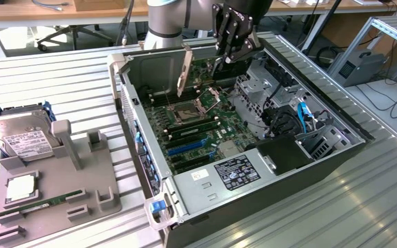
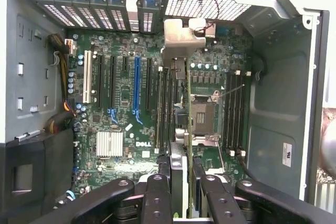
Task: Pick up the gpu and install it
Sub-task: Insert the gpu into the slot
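Note:
The gpu hangs edge-down over the open computer case, with its silvery-beige bracket toward the exterior view's left. My gripper is shut on the card's other end, above the motherboard. In the wrist view the gpu appears as a thin edge running away from my gripper, and its bracket is at the far end near the case's rear slots. The card hovers over the CPU socket and memory-slot area, apart from the long blue slot.
On the exterior view's left a grey fixture holds a hard drive, a CPU chip and a green RAM stick. Inside the case are a power supply, a drive cage and cables.

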`<state>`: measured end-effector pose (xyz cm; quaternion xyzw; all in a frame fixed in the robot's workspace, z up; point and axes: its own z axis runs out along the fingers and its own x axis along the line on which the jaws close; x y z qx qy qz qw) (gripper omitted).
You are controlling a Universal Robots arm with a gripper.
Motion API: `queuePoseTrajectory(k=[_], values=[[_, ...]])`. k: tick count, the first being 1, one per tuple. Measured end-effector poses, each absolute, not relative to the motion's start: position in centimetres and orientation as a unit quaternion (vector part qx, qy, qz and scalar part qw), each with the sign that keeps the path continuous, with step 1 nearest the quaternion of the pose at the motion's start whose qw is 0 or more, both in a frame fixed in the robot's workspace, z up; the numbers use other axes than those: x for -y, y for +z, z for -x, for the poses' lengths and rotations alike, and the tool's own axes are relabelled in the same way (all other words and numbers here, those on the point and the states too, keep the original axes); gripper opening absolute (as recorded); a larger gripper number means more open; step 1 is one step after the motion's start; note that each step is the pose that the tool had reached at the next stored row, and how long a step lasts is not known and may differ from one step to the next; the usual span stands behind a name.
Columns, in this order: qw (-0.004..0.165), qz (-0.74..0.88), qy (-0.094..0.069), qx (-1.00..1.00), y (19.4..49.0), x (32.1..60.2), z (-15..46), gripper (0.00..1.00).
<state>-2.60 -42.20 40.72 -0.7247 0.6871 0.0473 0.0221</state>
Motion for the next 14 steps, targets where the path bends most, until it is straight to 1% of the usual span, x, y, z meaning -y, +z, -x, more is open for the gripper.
queuePoseTrajectory(k=[5,9,11,12,14], values=[[0.034,0.725,0.035,-0.687,40.64,42.2,2.61,0.27],[0.034,0.725,0.034,-0.687,40.64,42.2,2.6,0.27],[0.034,0.725,0.034,-0.687,40.64,42.2,2.61,0.27],[0.023,0.719,0.023,-0.694,40.62,42.2,2.61,0.27],[0.022,0.718,0.022,-0.695,40.61,42.2,2.6,0.27]])
